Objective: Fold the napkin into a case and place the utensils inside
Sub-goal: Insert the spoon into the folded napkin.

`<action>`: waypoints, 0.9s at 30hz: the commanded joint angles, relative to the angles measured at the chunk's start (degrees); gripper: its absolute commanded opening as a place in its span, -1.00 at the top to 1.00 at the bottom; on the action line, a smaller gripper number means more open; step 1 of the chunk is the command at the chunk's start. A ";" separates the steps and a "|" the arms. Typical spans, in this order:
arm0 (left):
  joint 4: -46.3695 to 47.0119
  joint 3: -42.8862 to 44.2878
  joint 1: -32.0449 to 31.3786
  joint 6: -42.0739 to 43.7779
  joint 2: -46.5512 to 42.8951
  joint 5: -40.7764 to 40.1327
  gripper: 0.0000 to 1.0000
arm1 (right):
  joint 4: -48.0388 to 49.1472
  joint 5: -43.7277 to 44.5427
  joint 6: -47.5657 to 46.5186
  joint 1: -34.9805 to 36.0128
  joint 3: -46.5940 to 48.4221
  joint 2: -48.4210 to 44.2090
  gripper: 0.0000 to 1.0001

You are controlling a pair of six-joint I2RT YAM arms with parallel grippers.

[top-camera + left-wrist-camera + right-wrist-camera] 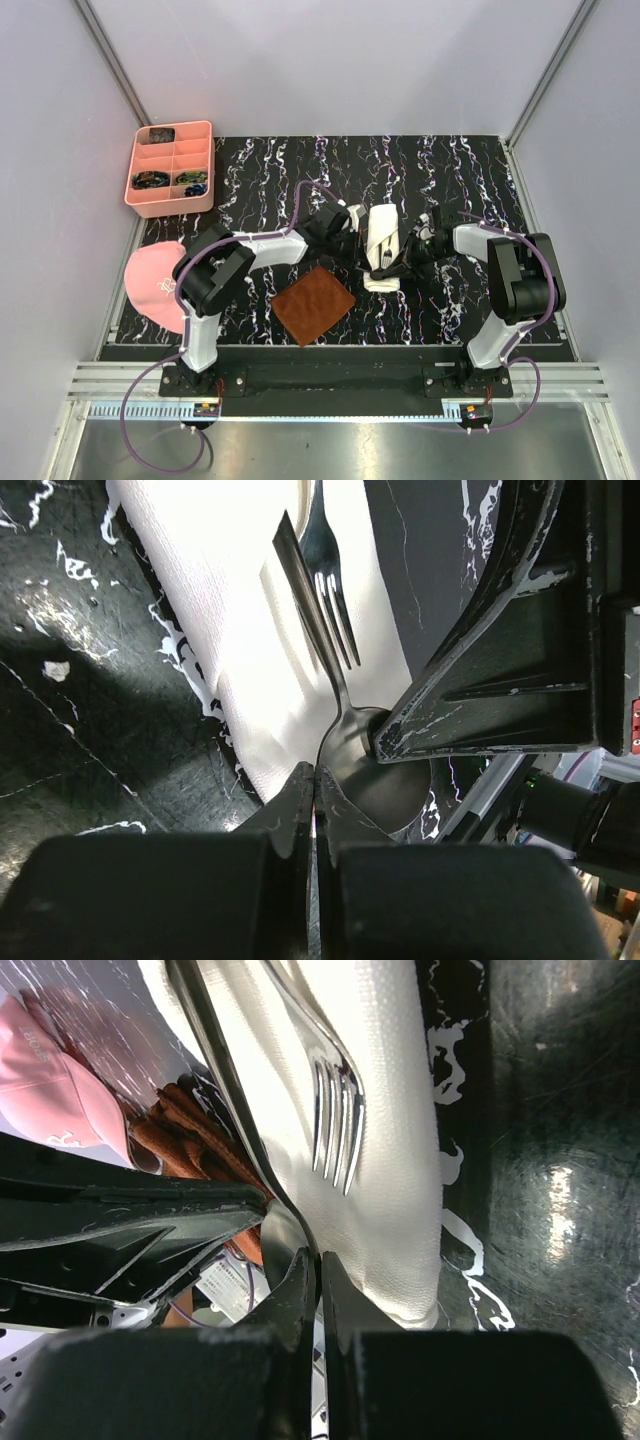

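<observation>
Left wrist: pinch at the slick, stiff spoon's bowl (left gripper [314, 780], right gripper [321, 1265] both closed).

case [381, 236] | left gripper [313, 780], right gripper [320, 1260] crowd both sides; far side open; brown mat [314, 304] near-left

The napkin [381, 250] is cream-white, and the worktop [480, 180] is black, veined with white. The mat [314, 304] is rust-brown, the tray [168, 202] and cap [150, 285] pink.
</observation>
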 commanded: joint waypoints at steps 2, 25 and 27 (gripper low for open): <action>3.25 -2.02 -0.86 -2.21 -1.68 1.06 1.00 | 1.90 -2.17 0.05 -0.72 1.90 0.58 1.00; 3.88 -6.24 -1.74 -2.75 -5.02 1.24 1.00 | 3.31 -1.73 -1.80 -1.51 0.50 1.29 1.00; 3.44 -6.15 -1.74 -2.39 -5.02 0.45 1.00 | 3.48 -1.56 -1.62 -1.69 0.41 0.93 1.00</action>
